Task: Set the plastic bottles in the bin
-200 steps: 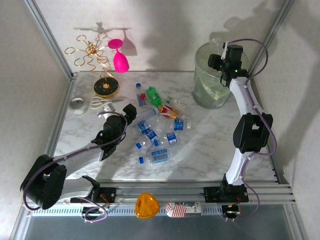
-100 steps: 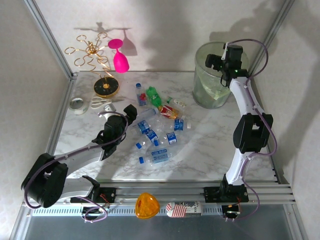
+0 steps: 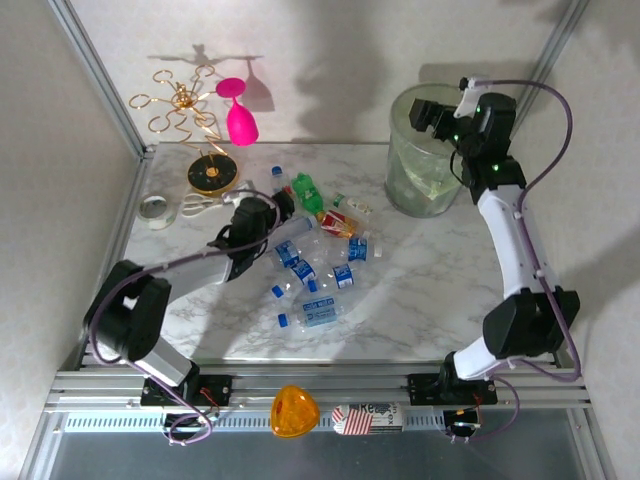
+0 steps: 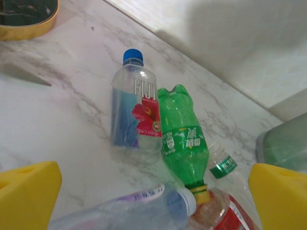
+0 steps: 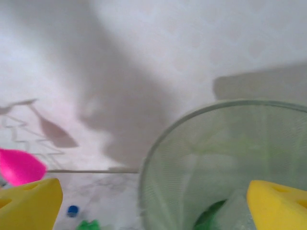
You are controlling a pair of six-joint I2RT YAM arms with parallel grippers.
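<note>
Fingers (image 4: 29, 194) spread wide on left gripper (image 3: 278, 203), likewise on right gripper (image 3: 432, 116) at rim of bin (image 3: 408, 185); nothing held.
Pick step: plastic bottles (image 3: 315, 262) strewn left of bin; next, lower over blue-capped bottle (image 4: 130, 110) and close.

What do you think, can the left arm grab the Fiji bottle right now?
Probably yes. The left gripper is open, and the Fiji bottle lies just ahead with nothing on top, though a green bottle lies against one side.
</note>
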